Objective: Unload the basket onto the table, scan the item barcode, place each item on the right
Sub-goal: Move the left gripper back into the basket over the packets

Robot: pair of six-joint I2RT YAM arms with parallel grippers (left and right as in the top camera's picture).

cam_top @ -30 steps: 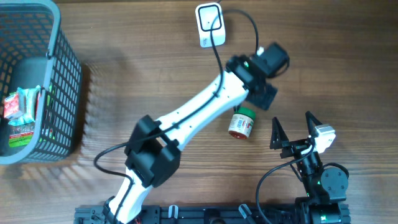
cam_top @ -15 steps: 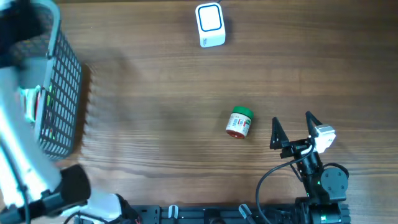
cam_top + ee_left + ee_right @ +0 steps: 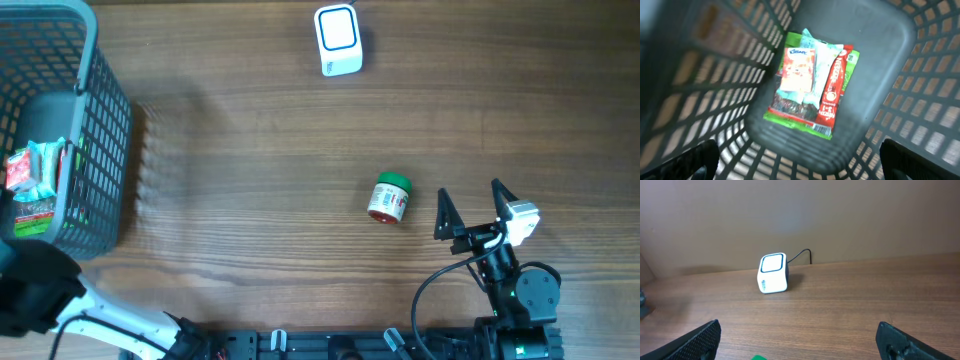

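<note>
Right gripper (image 3: 468,192) wide open, empty, above wood-grain table (image 3: 250,150); plain brown wall (image 3: 840,210) ahead. Left gripper (image 3: 800,162) likewise, apparently over basket (image 3: 900,60).

A wooden worktop (image 3: 250,150) in a warm mid-brown fills the overhead view, its grain running in long streaks from left to right. In the right wrist view its far edge meets a plain, matt brown wall (image 3: 850,215). The wall is softly and evenly lit, slightly paler toward the middle and dimmer at the left.
</note>
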